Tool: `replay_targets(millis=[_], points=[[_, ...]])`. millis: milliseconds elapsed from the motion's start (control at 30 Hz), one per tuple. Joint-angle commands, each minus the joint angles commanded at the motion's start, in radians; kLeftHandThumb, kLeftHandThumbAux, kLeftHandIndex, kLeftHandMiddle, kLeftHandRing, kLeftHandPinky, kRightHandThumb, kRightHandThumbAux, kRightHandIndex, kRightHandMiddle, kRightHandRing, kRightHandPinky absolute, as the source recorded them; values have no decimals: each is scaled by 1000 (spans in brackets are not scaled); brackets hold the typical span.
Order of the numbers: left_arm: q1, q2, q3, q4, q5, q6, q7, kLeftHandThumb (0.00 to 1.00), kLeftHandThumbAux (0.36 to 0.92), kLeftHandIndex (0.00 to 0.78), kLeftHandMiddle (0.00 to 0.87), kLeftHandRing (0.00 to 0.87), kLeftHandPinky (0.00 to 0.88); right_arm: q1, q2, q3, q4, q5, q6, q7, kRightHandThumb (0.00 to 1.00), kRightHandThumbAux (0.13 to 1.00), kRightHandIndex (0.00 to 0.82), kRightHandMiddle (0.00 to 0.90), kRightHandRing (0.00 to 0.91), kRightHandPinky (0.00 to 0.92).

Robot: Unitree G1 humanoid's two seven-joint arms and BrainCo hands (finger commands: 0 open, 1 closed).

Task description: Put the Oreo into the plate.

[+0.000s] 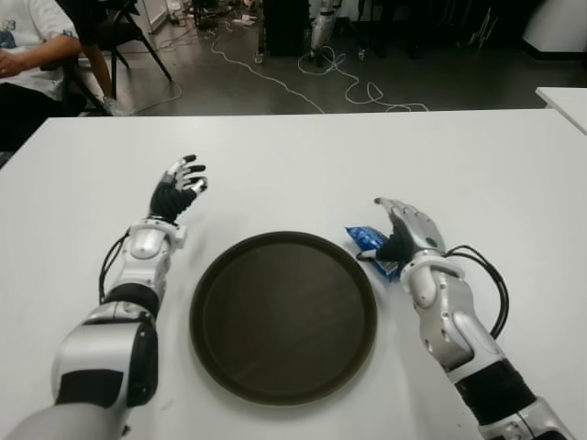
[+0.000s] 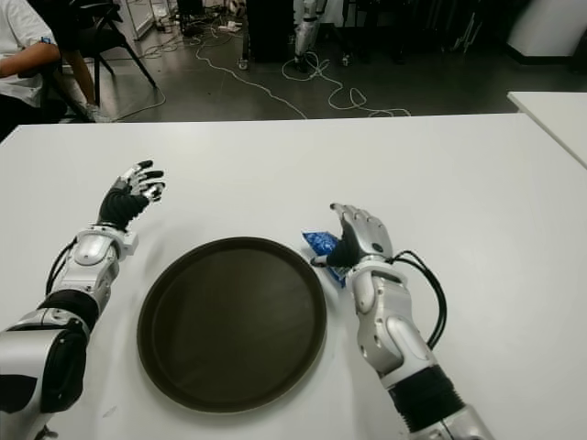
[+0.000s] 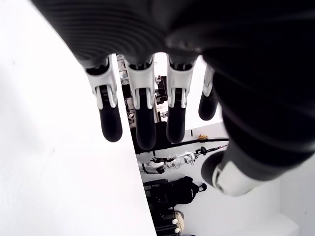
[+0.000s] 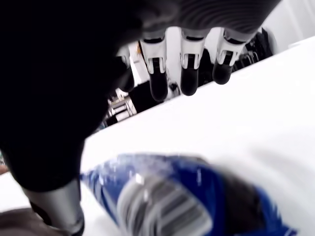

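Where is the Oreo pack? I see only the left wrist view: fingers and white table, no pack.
Observer: The blue Oreo pack lies on the table, just beyond the plate's right rim.
Operator: Does the right hand hold it?
Observer: No. The right hand is over the pack with its fingers extended, not closed.
Operator: And the plate?
Observer: The dark round plate sits between both hands; the left hand shows at its far left, open.
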Motion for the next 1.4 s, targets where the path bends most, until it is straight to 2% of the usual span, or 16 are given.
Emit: replay_targets(millis=[667, 867, 1133, 1400], points=[[-1, -2, 1, 0, -2, -1, -1, 175, 684, 147, 226, 223, 244, -5, -9, -29, 23, 9, -30, -17, 0, 795, 105, 129, 144, 124], [-1, -3, 1, 0, -1, -1, 1, 177, 691, 142, 226, 224, 246, -9, -9, -29, 15, 14, -2, 8, 0, 782, 93, 111, 122, 117], [-3, -5, -1, 0, 1, 3, 5, 153, 692, 130, 215, 209, 230, -16, -6, -14, 21, 4, 25, 28, 0, 784, 83, 91, 84, 79], [-3, -7, -5, -2, 4, 3, 7, 152, 688, 132, 218, 211, 226, -26, -25, 22, 40, -8, 21, 58, 0, 767, 79, 97, 88, 70]])
